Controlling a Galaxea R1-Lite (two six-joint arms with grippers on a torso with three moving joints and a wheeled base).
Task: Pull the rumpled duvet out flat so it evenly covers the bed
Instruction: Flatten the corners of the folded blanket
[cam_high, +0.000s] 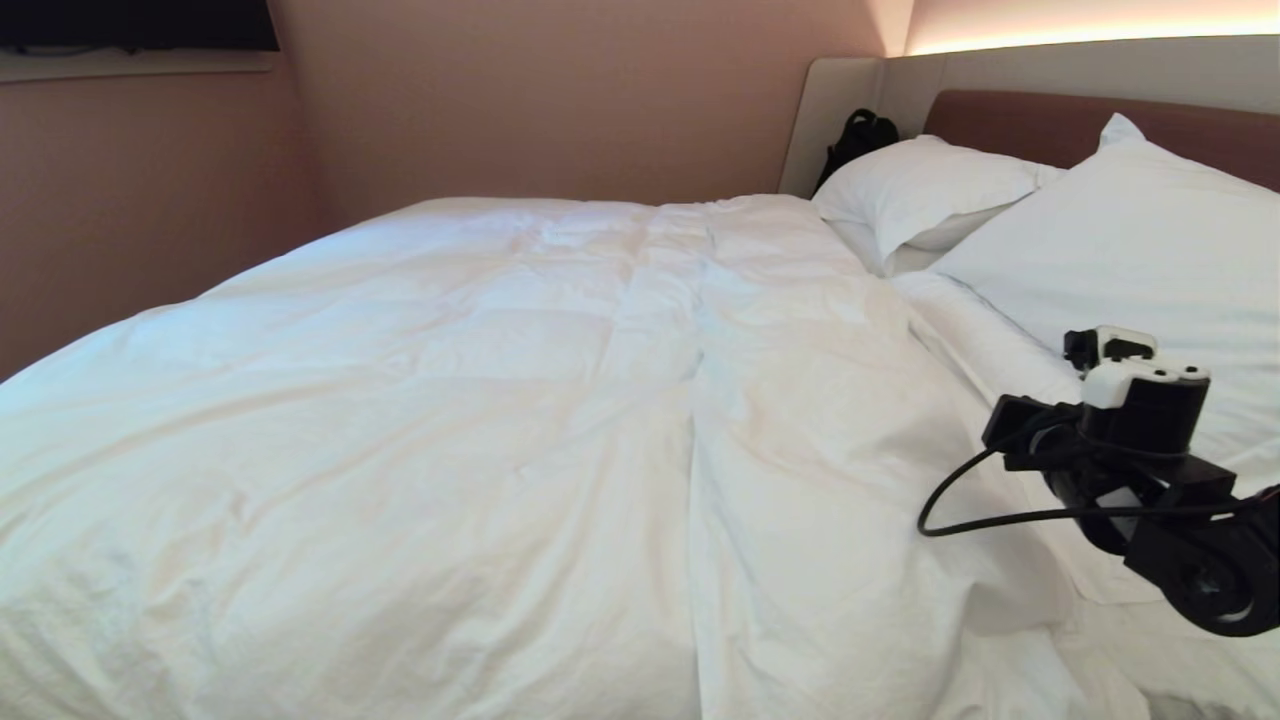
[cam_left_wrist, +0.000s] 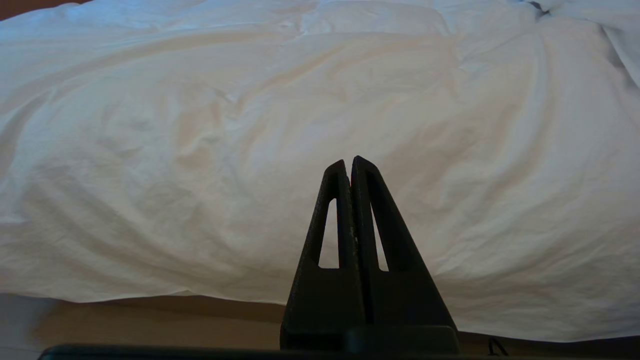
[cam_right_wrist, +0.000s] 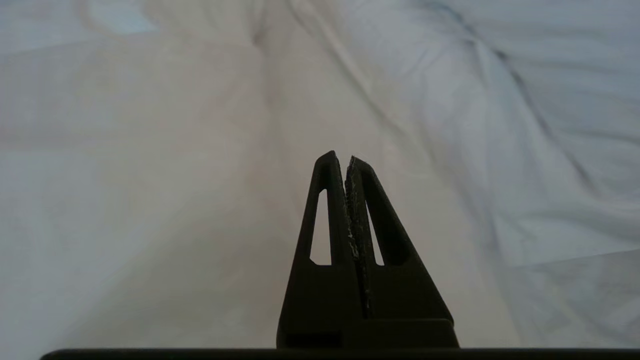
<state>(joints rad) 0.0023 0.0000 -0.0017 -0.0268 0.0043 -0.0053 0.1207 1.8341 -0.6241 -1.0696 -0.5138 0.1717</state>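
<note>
The white duvet (cam_high: 500, 400) lies spread over most of the bed (cam_high: 1050, 125), softly wrinkled, with a long crease down its middle. Its near right corner ends short of the pillows. My right arm (cam_high: 1140, 420) hovers over that right side, near the pillows. In the right wrist view my right gripper (cam_right_wrist: 345, 160) is shut and empty, just above the white cloth (cam_right_wrist: 200, 175). My left gripper (cam_left_wrist: 348, 162) is shut with nothing in it and faces the bed's side, where the duvet's edge (cam_left_wrist: 200, 280) hangs over the taupe base (cam_left_wrist: 150, 320).
Two white pillows (cam_high: 920, 190) (cam_high: 1130, 240) lean at the brown headboard. A black bag (cam_high: 860, 135) sits in the far corner behind them. A pink wall (cam_high: 150, 200) runs close along the bed's far side.
</note>
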